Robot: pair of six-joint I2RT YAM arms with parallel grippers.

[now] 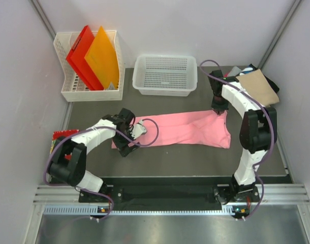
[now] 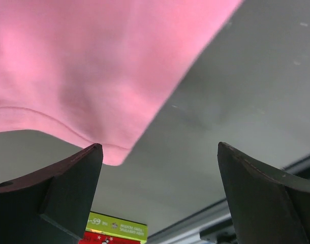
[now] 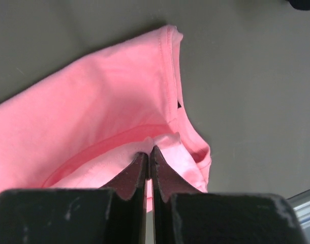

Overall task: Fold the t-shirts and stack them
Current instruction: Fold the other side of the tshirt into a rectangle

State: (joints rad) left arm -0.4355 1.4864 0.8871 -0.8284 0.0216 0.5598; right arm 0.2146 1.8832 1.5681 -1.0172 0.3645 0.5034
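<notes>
Right claw [image 3: 149,148]: we are finding its jaws pressed together on a fold of the pink t-shirt [image 3: 94,117], pinching the cloth just beside a curved seam.
Left claw [image 2: 160,147]: we are seeing its fingers spread wide and holding nothing, hanging over the counter [image 2: 236,101] just past a hemmed corner of the shirt.
Pink t-shirt, placing: we are logging it lying stretched lengthwise across the middle of the counter, between the two arms, with the right claw at its right end and the left claw at its left end.
Folded t-shirts [image 1: 256,86]: we are noting a small pile in the far right corner, tan on top, black and grey cloth showing beneath, apart from the pink one.
White basket [image 1: 165,91]: we are recording it sitting at the far edge, beyond the pink t-shirt and not touching it.
White rack [image 1: 89,94]: we are recording it standing in the far left corner, with a red folder [image 1: 80,51] and an orange folder [image 1: 103,56] leaning inside it.
Printed packet [image 1: 60,135]: we are spotting it, red and green, at the left edge beside the left arm; we cannot tell what it is.
</notes>
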